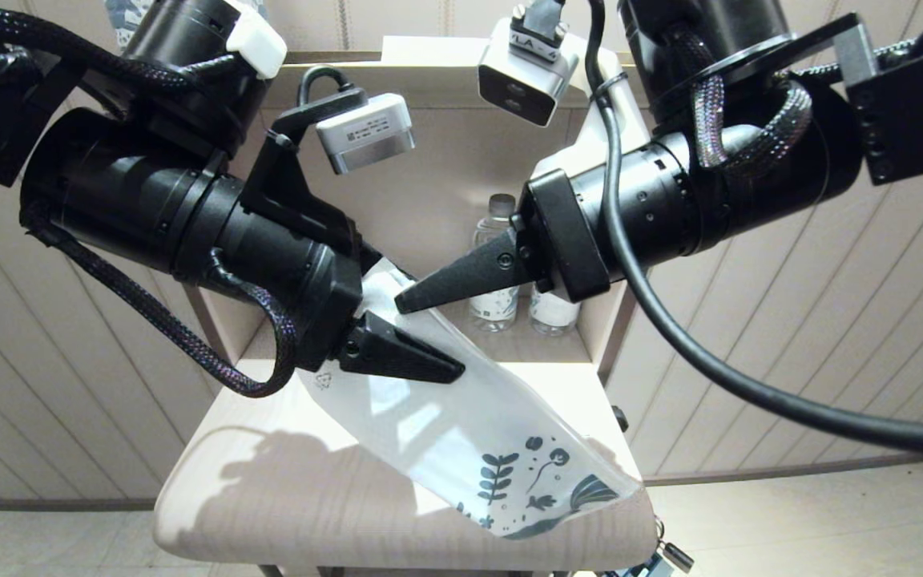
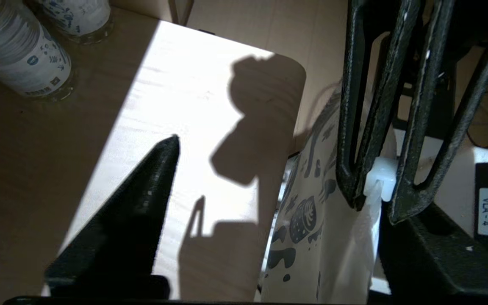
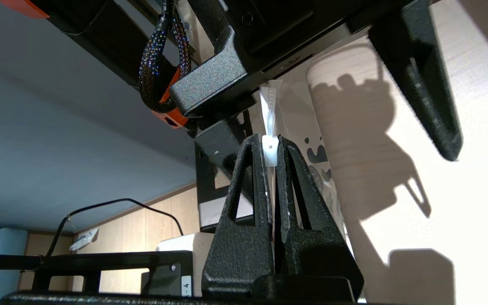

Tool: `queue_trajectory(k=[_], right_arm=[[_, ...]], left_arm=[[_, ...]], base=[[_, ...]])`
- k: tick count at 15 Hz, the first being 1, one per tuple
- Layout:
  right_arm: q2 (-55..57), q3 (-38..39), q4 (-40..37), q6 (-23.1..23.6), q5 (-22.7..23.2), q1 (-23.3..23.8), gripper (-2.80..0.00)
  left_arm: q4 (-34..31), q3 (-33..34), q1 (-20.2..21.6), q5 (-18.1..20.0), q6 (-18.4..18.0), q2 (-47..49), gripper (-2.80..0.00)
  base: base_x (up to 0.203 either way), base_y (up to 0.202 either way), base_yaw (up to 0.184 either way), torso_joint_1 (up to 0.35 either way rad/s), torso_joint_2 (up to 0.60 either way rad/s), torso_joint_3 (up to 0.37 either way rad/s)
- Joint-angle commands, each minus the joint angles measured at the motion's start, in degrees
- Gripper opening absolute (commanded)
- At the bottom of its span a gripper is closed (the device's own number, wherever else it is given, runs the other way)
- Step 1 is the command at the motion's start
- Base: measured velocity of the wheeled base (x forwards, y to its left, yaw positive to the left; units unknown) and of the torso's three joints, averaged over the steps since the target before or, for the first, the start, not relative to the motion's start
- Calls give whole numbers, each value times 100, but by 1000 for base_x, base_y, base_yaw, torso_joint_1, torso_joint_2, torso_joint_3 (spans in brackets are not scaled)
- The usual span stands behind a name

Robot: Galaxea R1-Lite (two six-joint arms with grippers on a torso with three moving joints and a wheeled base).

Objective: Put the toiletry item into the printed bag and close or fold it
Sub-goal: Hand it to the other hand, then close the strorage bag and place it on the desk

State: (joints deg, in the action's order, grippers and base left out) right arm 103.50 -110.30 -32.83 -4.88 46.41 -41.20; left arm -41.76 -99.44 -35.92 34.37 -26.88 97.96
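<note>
While clenched tight on the white slider (image 3: 270, 149) of the bag (image 1: 445, 433), holds the top strip up off the table (image 1: 269, 497) with the right gripper (image 1: 401, 303). Grips nothing else there; fingertips meet on the slider, plastic strip running on past them. Spreads the left gripper (image 1: 437, 361) wide around the bag's upper part, one finger in front, the other behind the plastic; released, not pinching. Hangs the bag slantwise, leaf print at the low end, seemingly resting on the table by the front right edge. Shows a small triangle mark (image 1: 323, 379) near the top, just beside the left gripper. Reads "VLA-4" on a white tag (image 2: 486, 212) in the left wrist view; bottle print too small to read. Puts two bottles (image 1: 495, 264) on the shelf behind, well apart from the bag. Leaves bare wood, partly in shadow, left of the bag out to the rounded front corner. Crowds both grippers over the bag's top, near each other but apart.
</note>
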Motion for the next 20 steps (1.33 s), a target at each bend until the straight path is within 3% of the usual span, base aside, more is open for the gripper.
queue_trajectory(k=[1,15,20], right_arm=[[-14,0,-13,-5,33,-2,-280],[11,151,-2,67,-37,8,-280],[-110,666,-30,503,-35,287,-280]], left_arm=[[-25,-41,-2,9,-10,21,-280],[-11,159,-20,69,-10,-109,-280],[-34,197,-20,87,-10,-102,-280]], base=[[0,0,0,0,0,0],[0,0,0,0,0,0],[0,0,0,0,0,0]])
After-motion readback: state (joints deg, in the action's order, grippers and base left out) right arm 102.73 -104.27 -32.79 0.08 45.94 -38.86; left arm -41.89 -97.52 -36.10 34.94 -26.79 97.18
